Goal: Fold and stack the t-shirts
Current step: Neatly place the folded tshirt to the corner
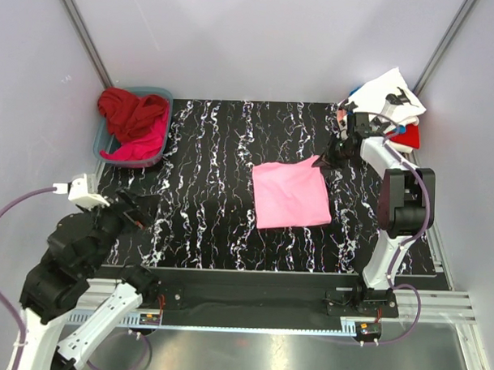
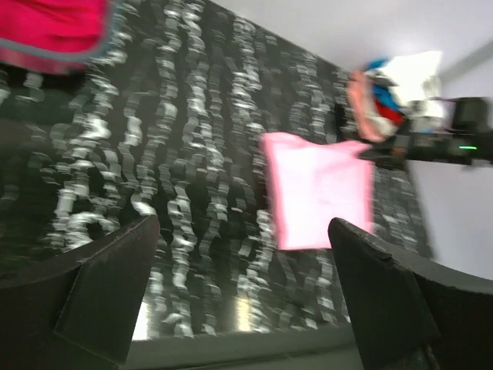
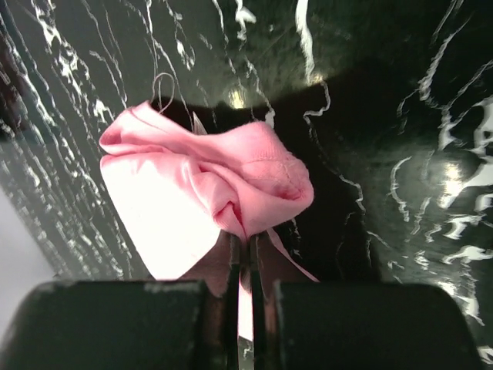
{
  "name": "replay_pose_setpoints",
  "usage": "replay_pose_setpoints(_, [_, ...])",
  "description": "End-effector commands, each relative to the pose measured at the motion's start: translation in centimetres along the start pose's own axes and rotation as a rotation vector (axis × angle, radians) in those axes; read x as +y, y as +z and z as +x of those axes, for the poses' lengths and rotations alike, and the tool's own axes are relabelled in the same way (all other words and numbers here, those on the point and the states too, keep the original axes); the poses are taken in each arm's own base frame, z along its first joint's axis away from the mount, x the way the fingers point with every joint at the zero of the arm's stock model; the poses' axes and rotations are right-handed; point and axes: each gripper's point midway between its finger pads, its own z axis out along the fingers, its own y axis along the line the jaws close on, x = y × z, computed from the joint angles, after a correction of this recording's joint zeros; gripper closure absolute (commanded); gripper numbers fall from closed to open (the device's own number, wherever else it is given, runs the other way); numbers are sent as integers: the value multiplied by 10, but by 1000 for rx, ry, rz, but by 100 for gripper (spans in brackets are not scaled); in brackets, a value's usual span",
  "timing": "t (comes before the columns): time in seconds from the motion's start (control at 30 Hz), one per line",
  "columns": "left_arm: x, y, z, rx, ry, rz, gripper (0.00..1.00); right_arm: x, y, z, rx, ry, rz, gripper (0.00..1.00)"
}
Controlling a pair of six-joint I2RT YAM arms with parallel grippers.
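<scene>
Clamps the right gripper (image 1: pixel 323 162) tight on the upper-right corner of the pink t-shirt (image 1: pixel 291 195), centre-right of frame, below-left of the stack (image 1: pixel 386 105). Holds the left gripper (image 1: pixel 141 207) wide open, far lower left.

A folded pink t-shirt (image 1: pixel 291 196) lies flat at centre, red and magenta t-shirts (image 1: pixel 134 124) heaped far left, mixed pile (image 1: pixel 388 101) far right.

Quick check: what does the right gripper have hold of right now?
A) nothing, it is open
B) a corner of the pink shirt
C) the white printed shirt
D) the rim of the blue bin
B: the right wrist view shows the right gripper shut on a bunched corner of the pink shirt.
</scene>
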Motion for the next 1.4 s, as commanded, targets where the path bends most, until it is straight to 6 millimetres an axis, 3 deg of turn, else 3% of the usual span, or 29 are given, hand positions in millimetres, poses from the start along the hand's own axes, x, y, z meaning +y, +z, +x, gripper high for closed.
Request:
replay_pose_setpoints(0.0, [53, 16, 10, -26, 217, -209, 1, 9, -36, -32, -113, -86, 87, 100])
replay_pose_setpoints(0.07, [59, 22, 9, -63, 186, -240, 1, 14, -47, -48, -156, -120, 110, 100])
replay_pose_setpoints(0.13, [48, 33, 18, -46, 211, -166, 1, 10, -54, -58, -177, -142, 160, 100])
replay_pose_setpoints(0.2, [51, 40, 23, -42, 235, -171, 1, 18, -70, -80, -239, -171, 192, 100])
replay_pose_setpoints(0.23, [57, 41, 23, -45, 236, -202, 1, 14, -74, -81, -229, -182, 222, 100])
replay_pose_setpoints(0.27, [59, 41, 23, -44, 233, -218, 1, 23, -87, -97, -279, -198, 231, 100])
replay_pose_setpoints(0.33, [62, 42, 26, -40, 220, -232, 1, 21, -97, -110, -313, -209, 268, 100])
replay_pose_setpoints(0.37, [61, 43, 27, -36, 220, -227, 1, 31, -108, -124, -358, -224, 259, 100])
replay_pose_setpoints(0.43, [59, 43, 27, -37, 219, -213, 1, 28, -112, -136, -372, -239, 297, 100])
replay_pose_setpoints(0.47, [59, 43, 26, -40, 217, -212, 1, 41, -129, -152, -430, -256, 292, 100])
replay_pose_setpoints(0.5, [60, 43, 27, -41, 217, -213, 1, 40, -135, -161, -454, -265, 318, 100])
replay_pose_setpoints(0.53, [59, 42, 26, -43, 216, -209, 1, 34, -130, -163, -432, -276, 346, 100])
replay_pose_setpoints(0.57, [59, 42, 26, -46, 215, -206, 1, 46, -148, -179, -492, -295, 341, 100])
replay_pose_setpoints(0.63, [59, 41, 26, -48, 214, -206, 1, 38, -147, -190, -488, -304, 372, 100])
replay_pose_setpoints(0.67, [60, 41, 26, -49, 212, -208, 1, 51, -165, -203, -549, -313, 351, 100])
replay_pose_setpoints(0.73, [61, 41, 26, -51, 212, -214, 1, 56, -172, -217, -583, -321, 327, 100])
replay_pose_setpoints(0.77, [61, 42, 26, -49, 213, -216, 1, 60, -173, -219, -593, -328, 311, 100])
replay_pose_setpoints(0.8, [62, 41, 25, -53, 211, -221, 1, 50, -178, -229, -608, -319, 311, 100])
replay_pose_setpoints(1.0, [68, 44, 24, -52, 207, -256, 1, 60, -204, -252, -709, -320, 215, 100])
replay_pose_setpoints(1.2, [69, 50, 25, -37, 208, -268, 1, 56, -214, -273, -772, -317, 178, 100])
replay_pose_setpoints(1.37, [70, 53, 27, -24, 209, -276, 1, 63, -241, -288, -868, -314, 144, 100])
